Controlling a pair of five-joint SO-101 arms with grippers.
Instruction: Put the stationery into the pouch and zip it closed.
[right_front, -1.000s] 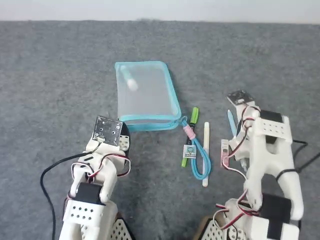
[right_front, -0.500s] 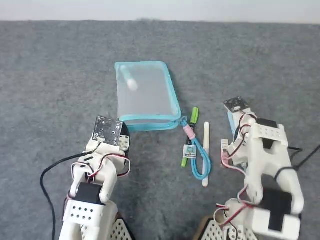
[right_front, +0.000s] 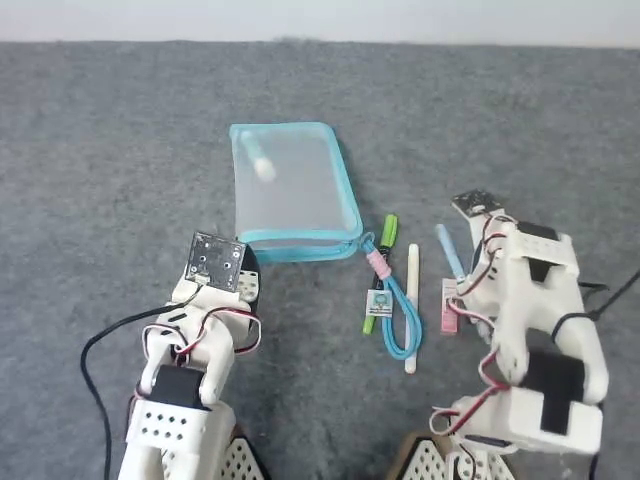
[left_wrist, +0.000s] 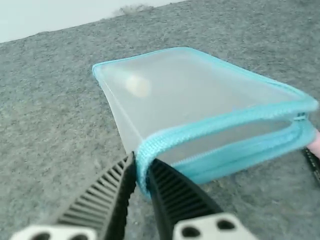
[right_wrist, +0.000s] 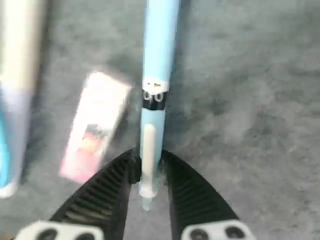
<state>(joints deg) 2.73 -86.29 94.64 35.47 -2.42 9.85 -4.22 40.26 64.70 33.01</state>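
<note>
- Translucent, cloudy plastic edged in teal zip tape: the pouch (left_wrist: 200, 110) lies flat on the mat. My left gripper (left_wrist: 141, 167) has its ribbed black fingers closed on the nearest corner of that zip edge. I judge the hold is there to anchor the soft pouch so its mouth stays put for loading.
- The two teal lips look parted along the side facing my left fingers, so I take the zip to be open.
- A small white item (left_wrist: 137, 86) shows through the wall at the end farthest from my left fingertips.
- My right gripper (right_wrist: 148, 162) is pinched on the tail of the blue pen (right_wrist: 152, 100). It is a slim, smooth barrel pointing straight away from my fingertips. Gripping it by the end leaves the long part free to lead into the pouch, I reckon. Whether it is lifted off the mat I cannot tell.
- Just beside the pen, close to my right fingers, lies the pink eraser (right_wrist: 95, 125), a flat block in a wrapper. Beyond it is the white pen (right_wrist: 17, 75), round and pale.
- Between my two grippers, seen from above, lie the green pen (right_front: 385, 240) and a looped blue cord (right_front: 400, 325) running from the pouch's corner.
- Everything rests on the grey mat (right_front: 120, 130). Its felt-like nap should stop round barrels from rolling.
</note>
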